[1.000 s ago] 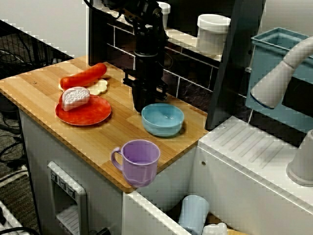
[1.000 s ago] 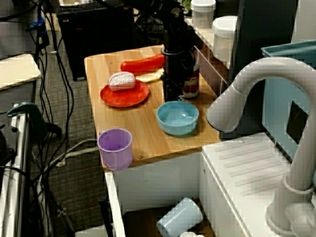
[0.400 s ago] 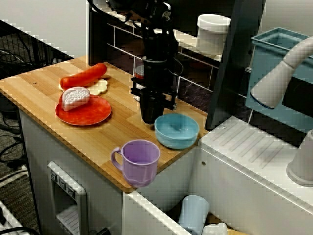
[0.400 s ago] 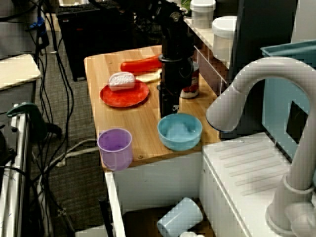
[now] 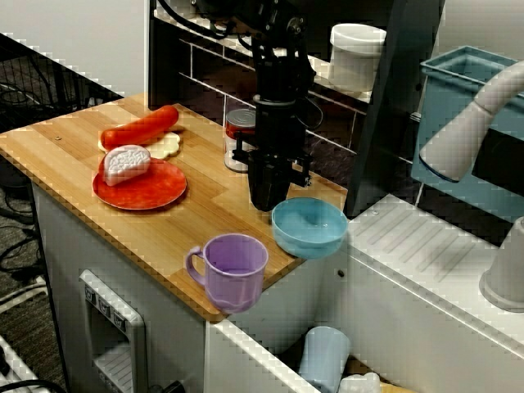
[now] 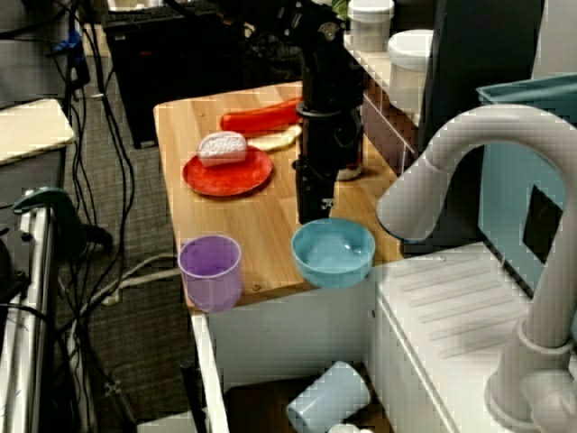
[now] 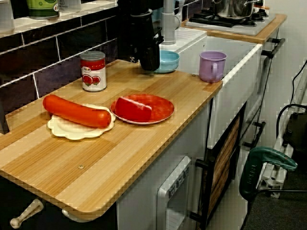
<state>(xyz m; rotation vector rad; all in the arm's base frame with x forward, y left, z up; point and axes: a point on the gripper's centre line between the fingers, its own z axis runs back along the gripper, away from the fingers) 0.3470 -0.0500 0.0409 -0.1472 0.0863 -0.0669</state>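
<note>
A black gripper (image 5: 268, 201) points straight down at the right end of the wooden counter (image 5: 74, 155). It is shut against the far-left rim of a light blue bowl (image 5: 311, 228). The bowl juts out past the counter's right edge toward the white sink top (image 5: 426, 262). In the view over the faucet, the gripper (image 6: 311, 215) and the bowl (image 6: 334, 253) show the same overhang. The view along the counter has the gripper (image 7: 149, 64) in front of the bowl (image 7: 168, 61), hiding where they touch.
A purple mug (image 5: 233, 270) stands at the counter's front corner, close to the bowl. Behind the arm is a red-labelled can (image 5: 239, 139). Further left are a red plate (image 5: 139, 192) with a piece of food, and a red sausage (image 5: 139, 127). A pale cup (image 5: 323, 356) lies below.
The gripper has travelled to the right and toward the front with the blue bowl, pushing it from the counter's middle-right to partly over the right edge. The can behind the arm is now uncovered.
</note>
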